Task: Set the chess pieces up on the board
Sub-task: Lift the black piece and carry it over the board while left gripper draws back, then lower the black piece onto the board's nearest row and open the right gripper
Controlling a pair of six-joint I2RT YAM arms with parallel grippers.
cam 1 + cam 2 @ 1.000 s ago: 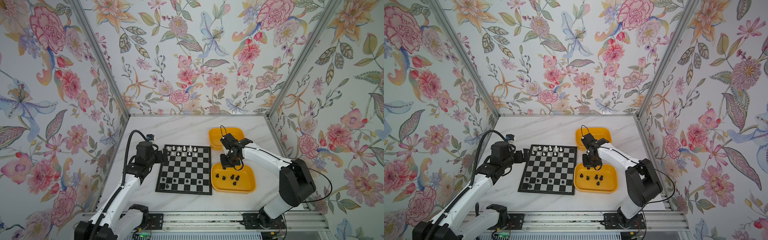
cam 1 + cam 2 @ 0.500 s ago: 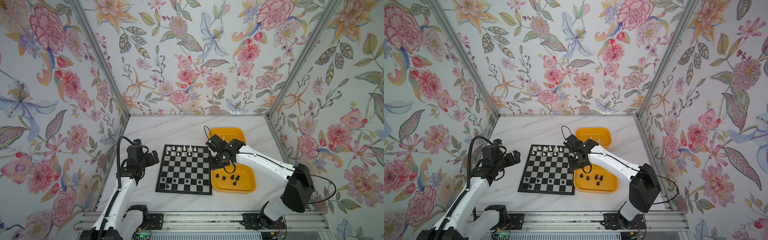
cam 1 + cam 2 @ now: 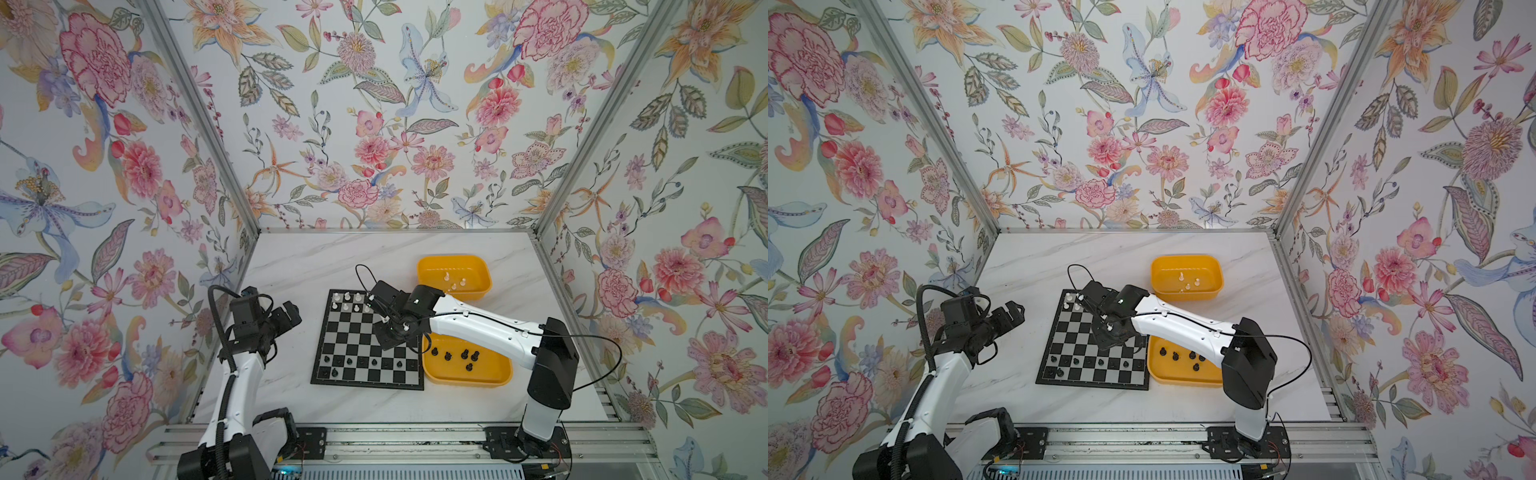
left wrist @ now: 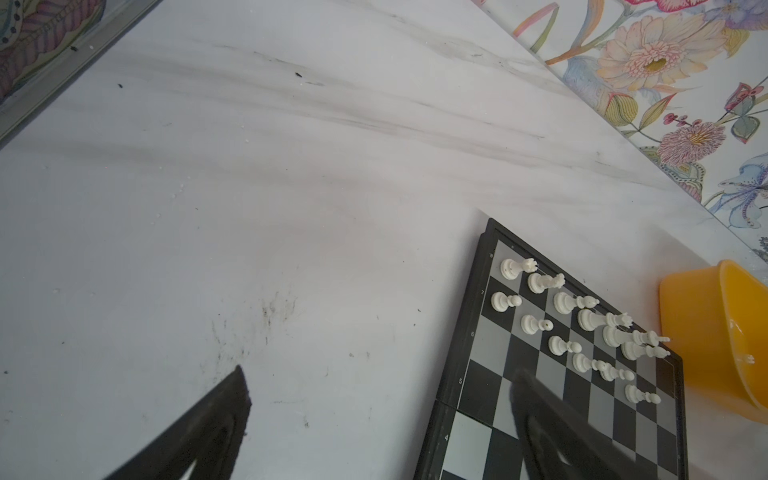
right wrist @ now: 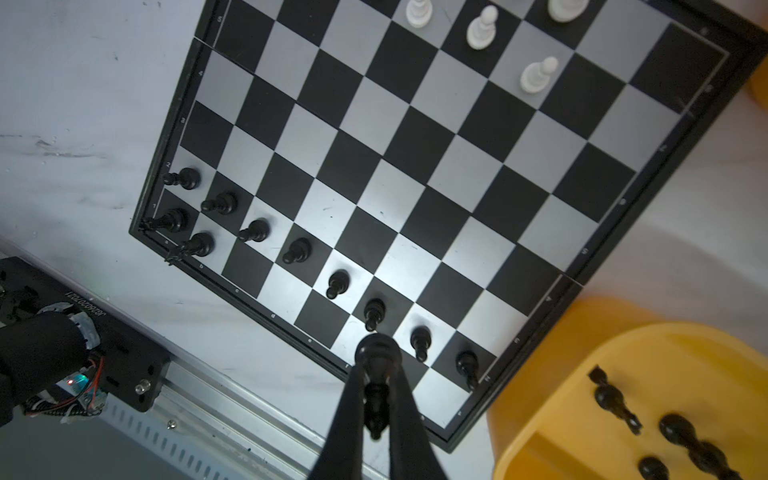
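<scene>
In both top views the board [image 3: 345,338] is lying at the lower middle of the frame, on the marble table [image 3: 291,266]. Black pieces [image 3: 350,361] are standing along its two nearest rows, and just right of that edge a yellow tub [image 3: 465,380] is holding a handful more. Over the board's right half the right gripper [image 5: 376,374] is hanging with its fingers pinched on a black piece [image 5: 377,353] — held above the near rows. Left of the board the left gripper [image 4: 382,399] is hovering, fingers spread wide — nothing between them. Farther back, white pieces [image 3: 347,296] are lining the far rows, and a second yellow tub [image 3: 453,259], right of the board's far corner, is holding a few white ones.
</scene>
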